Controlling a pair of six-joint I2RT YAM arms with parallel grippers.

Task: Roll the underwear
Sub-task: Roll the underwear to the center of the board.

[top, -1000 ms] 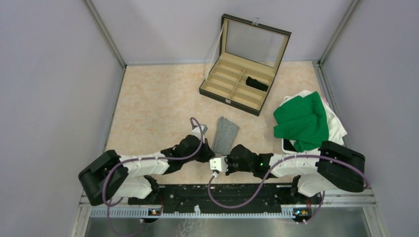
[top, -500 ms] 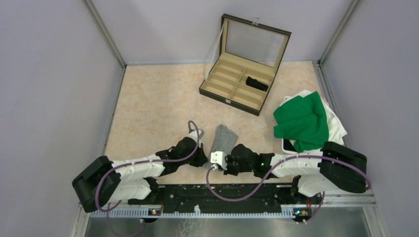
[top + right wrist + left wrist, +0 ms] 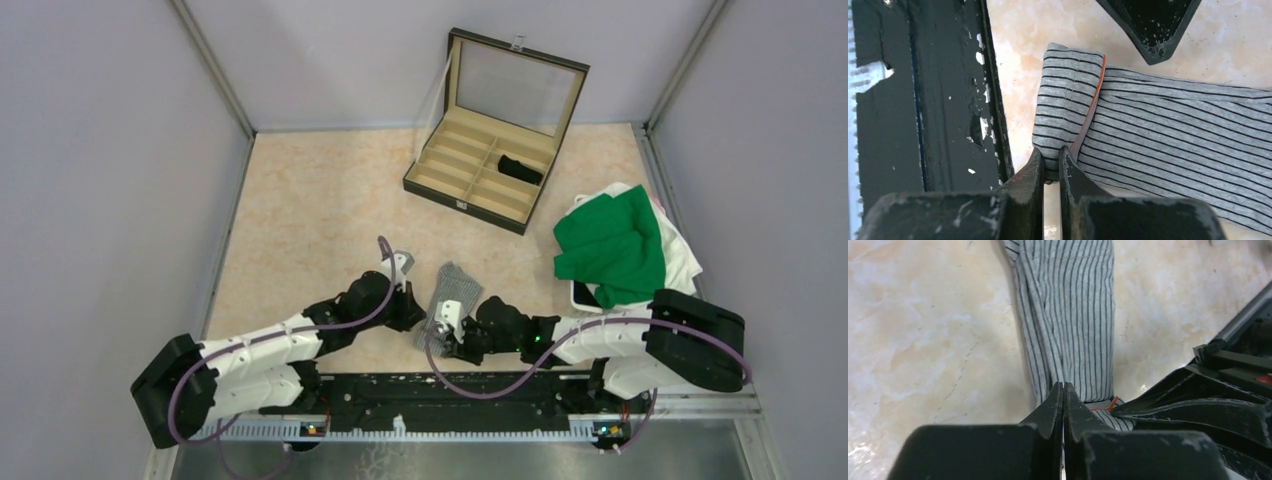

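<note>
Pinching the folded end of the grey underwear (image 3: pixel 1173 135), the right tool (image 3: pixel 1050 167) is gripping it, almost shut, to start the roll. The left tool (image 3: pixel 1063 390) is raised, shut tight, beside it, above the counter (image 3: pixel 923 340).

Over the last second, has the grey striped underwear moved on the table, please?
Yes. The grey striped underwear has slid toward the near edge of the table, farther from the open compartmented case, which stays put.
</note>
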